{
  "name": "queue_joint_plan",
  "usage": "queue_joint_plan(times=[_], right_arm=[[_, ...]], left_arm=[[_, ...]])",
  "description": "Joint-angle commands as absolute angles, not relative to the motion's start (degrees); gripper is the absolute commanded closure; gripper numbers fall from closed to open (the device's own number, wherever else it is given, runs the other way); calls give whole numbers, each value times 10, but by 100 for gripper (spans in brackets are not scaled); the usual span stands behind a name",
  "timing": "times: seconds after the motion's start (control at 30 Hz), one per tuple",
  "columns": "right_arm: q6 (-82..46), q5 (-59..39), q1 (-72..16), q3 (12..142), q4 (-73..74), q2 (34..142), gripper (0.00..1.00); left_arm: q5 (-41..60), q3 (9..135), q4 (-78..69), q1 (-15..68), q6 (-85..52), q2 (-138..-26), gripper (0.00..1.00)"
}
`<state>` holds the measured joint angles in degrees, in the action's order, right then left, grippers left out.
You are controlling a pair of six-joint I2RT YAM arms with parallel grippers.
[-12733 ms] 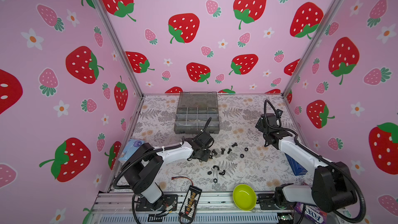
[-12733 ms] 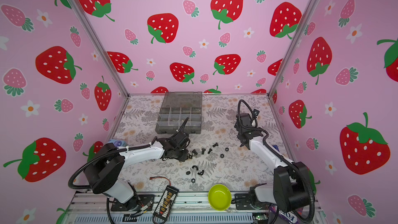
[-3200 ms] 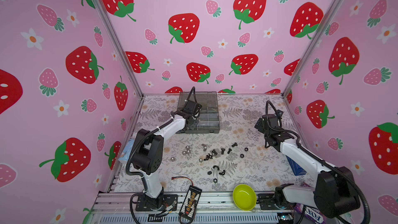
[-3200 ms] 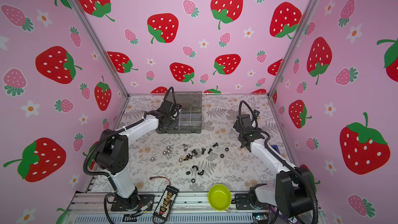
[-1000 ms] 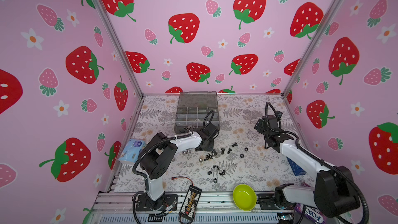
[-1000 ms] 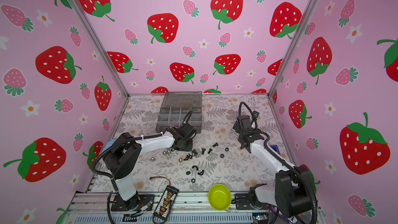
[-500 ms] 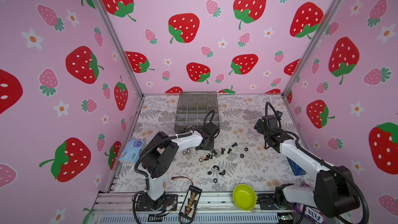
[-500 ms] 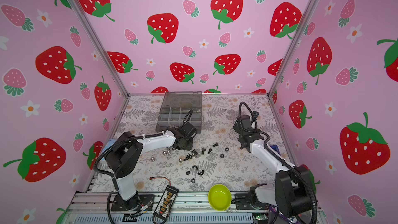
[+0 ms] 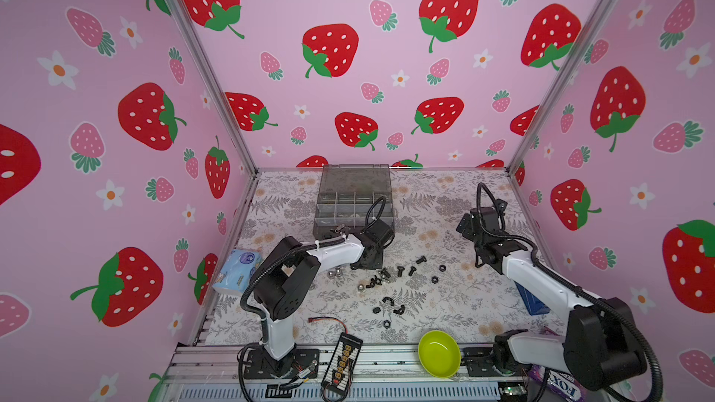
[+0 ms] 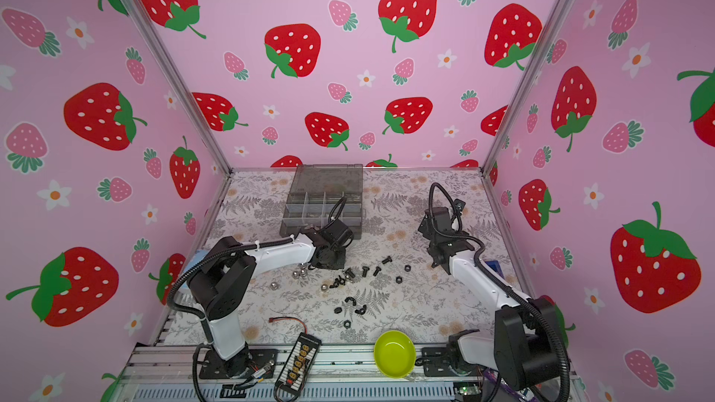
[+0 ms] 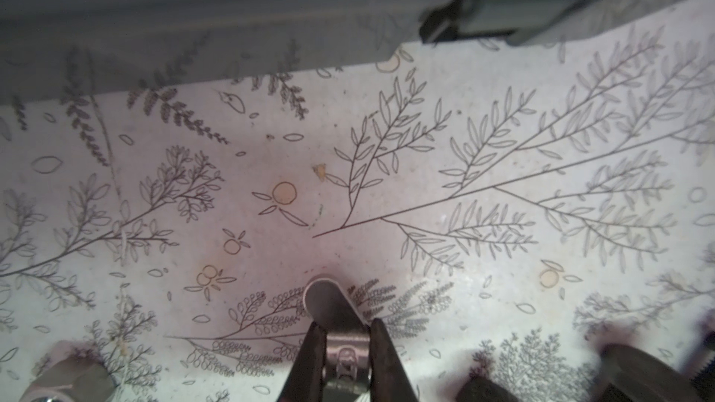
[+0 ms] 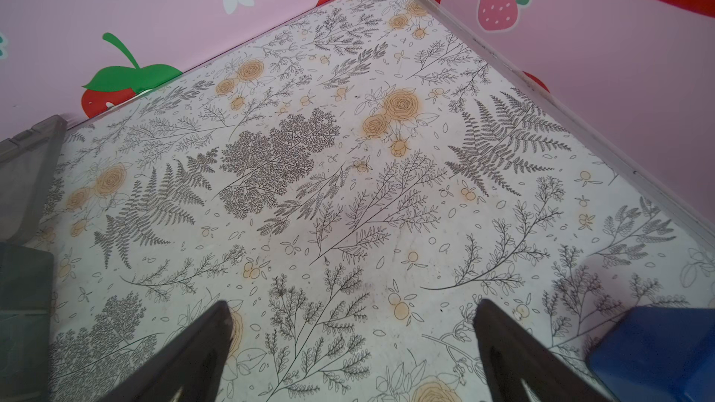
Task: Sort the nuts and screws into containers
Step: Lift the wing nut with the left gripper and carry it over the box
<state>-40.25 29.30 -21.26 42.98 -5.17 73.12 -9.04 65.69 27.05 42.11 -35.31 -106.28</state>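
1. Black screws and loose nuts lie scattered across the middle of the tabletop.
2. The left arm stretches low from the near left, with its wrist bent down just near of the containers.
3. The left gripper has its fingers pinched on a silver winged nut, close over the tabletop.
4. The right arm extends from the near right. The right gripper hovers over bare tabletop, fingers spread wide and empty.
5. The containers sit far centre, lid raised.
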Motion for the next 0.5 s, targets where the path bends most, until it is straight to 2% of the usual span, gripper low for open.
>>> queue_joint_plan(times=[0.0,0.27,0.47], right_arm=[[-406,299,-214,423,-47,730,0],[-404,299,-214,423,-48,726,0],[-405,296,-214,423,-47,726,0]], left_arm=[[-117,641,305,419,-362,-1048,88],[-169,649,321,410,-351,-1006,89],[-183,666,327,361,-302,-965,89]])
